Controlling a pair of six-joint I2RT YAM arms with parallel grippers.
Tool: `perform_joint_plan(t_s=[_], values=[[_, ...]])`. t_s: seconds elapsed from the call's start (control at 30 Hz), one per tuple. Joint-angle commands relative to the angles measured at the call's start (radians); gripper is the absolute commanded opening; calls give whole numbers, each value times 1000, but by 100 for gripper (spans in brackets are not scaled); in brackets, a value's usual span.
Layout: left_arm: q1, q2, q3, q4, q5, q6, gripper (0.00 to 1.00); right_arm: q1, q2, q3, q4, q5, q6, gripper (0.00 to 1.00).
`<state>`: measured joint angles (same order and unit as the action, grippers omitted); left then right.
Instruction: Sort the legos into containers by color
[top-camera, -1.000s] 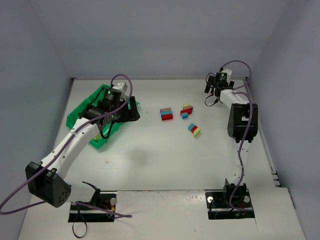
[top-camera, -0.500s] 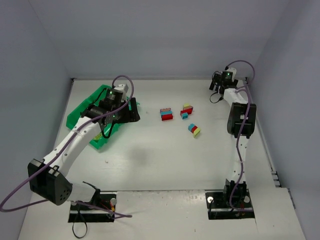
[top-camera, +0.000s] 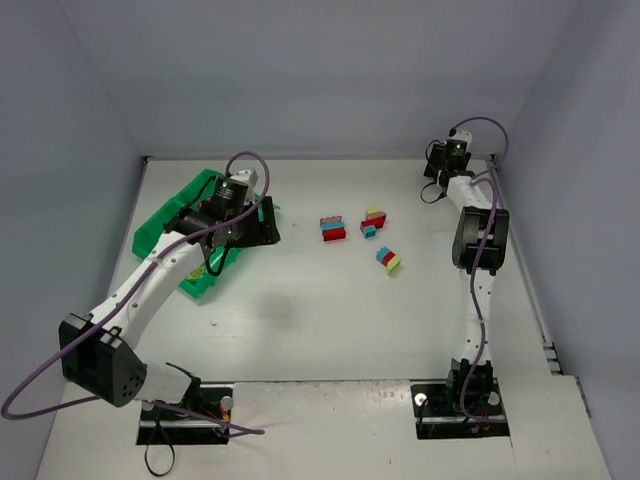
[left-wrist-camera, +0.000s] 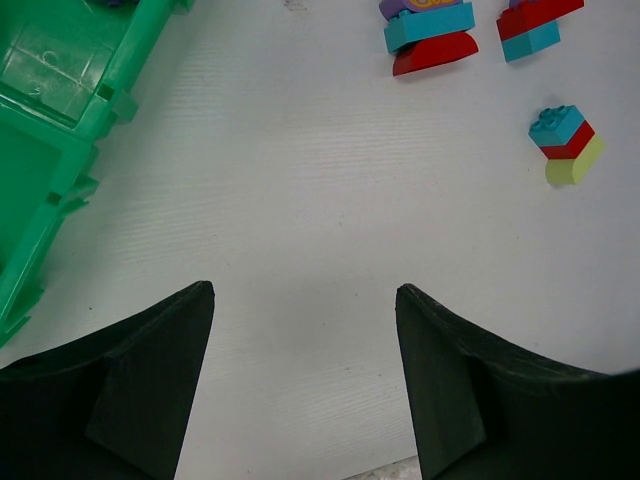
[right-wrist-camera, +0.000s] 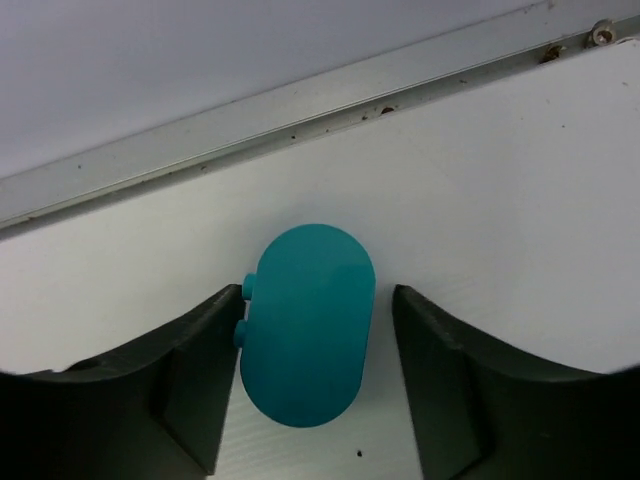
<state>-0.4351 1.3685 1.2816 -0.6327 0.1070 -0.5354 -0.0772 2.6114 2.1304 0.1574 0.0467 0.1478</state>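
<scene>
Over at the far right corner of the worktop, the right gripper has its fingers either side of a cyan brick lying flat. One finger is at the studs w/ a thin gap at the other, so not clamped yet. The left gripper hovers over bare worktop just beside the green tray, fingers wide, nothing btwn them. Mid-worktop, well apart from the tray: purple/cyan/red stack, red/cyan stack, cyan/red/yellow-green stack.
</scene>
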Motion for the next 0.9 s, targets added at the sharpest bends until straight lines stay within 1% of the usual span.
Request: perform_joint_plan(t_s=[0.0,0.03,0.07,0.13,0.17,0.27,0.3,0.33,0.37,0.4,0.43,0.47,0.5,0.53,0.6,0.63,0.7,0.8,0.83,0.87], values=[[-2,-12,22,8,-9,-3,67,2,21,43,-19,-38,-11,55],[-2,-14,22,10,-9,-3,67,2,21,46,-19,-38,-19,50],[-4,-16,22,7,-9,-3,67,4,19,45,-19,-38,-25,36],[-4,-22,19,5,-13,-3,67,5,3,36,-19,-38,-57,26],[-2,-22,19,7,-13,-2,67,7,-10,11,-16,-38,-71,14],[-4,-22,30,11,-12,0,67,22,-88,-59,10,-38,-140,0],[-4,-20,35,16,-10,0,67,34,-120,-129,17,-38,-174,0],[-4,-19,45,27,-9,-1,67,40,-187,-168,24,-72,-203,0],[-2,-8,67,48,11,-1,67,65,-317,-316,81,-115,-230,0],[-2,-5,67,48,23,-3,67,65,-318,-375,82,-128,-231,0],[1,9,87,60,49,-6,67,71,-417,-433,126,-145,-243,0],[-1,15,97,67,49,-14,70,101,-471,-491,146,-163,-247,0],[2,24,110,73,84,-29,70,112,-516,-545,162,-182,-249,0],[4,30,120,80,103,-35,72,140,-613,-643,174,-226,-254,0],[9,47,153,106,161,-61,73,172,-703,-725,192,-267,-258,0],[10,52,165,116,181,-67,74,189,-787,-798,194,-307,-260,0],[13,66,203,133,217,-90,74,250,-871,-872,208,-332,-254,0],[13,75,254,148,279,-118,75,318,-1069,-996,237,-372,-205,0],[15,75,265,149,307,-123,75,330,-1100,-1026,257,-424,-195,0],[15,73,275,151,319,-129,75,356,-1131,-1059,258,-444,-188,0]])
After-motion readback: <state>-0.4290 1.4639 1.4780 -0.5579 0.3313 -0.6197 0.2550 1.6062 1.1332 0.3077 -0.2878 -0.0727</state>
